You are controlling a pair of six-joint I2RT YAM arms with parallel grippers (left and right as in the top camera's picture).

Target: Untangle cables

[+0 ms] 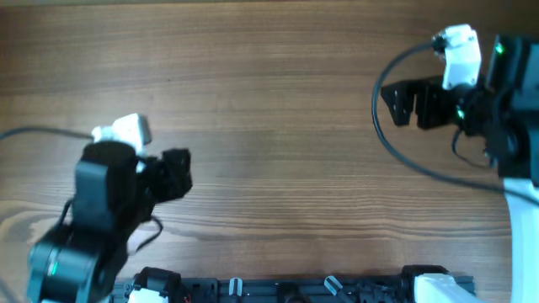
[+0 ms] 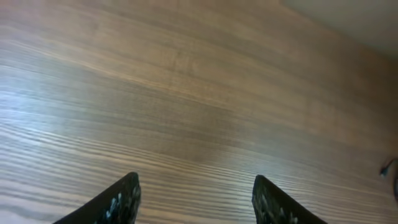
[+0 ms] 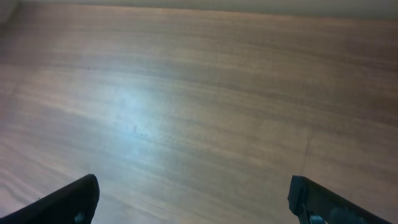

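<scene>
Wood grain ran across the table (image 1: 278, 101). The left claw (image 2: 196, 190) stood half spread, holding nothing; the right claw (image 3: 193, 193) gaped wide, empty.

Overhead cam hangs above the bench (image 1: 278, 101), looking straight down, high enough to catch the left arm (image 1: 93, 219) and right arm (image 1: 505, 101). Left wrist cam rides low and close, peering forward past the left fingers (image 2: 118, 202) across the wood; right wrist cam does likewise past the right fingers (image 3: 68, 202). All three overlap on the bench's bare middle.
</scene>
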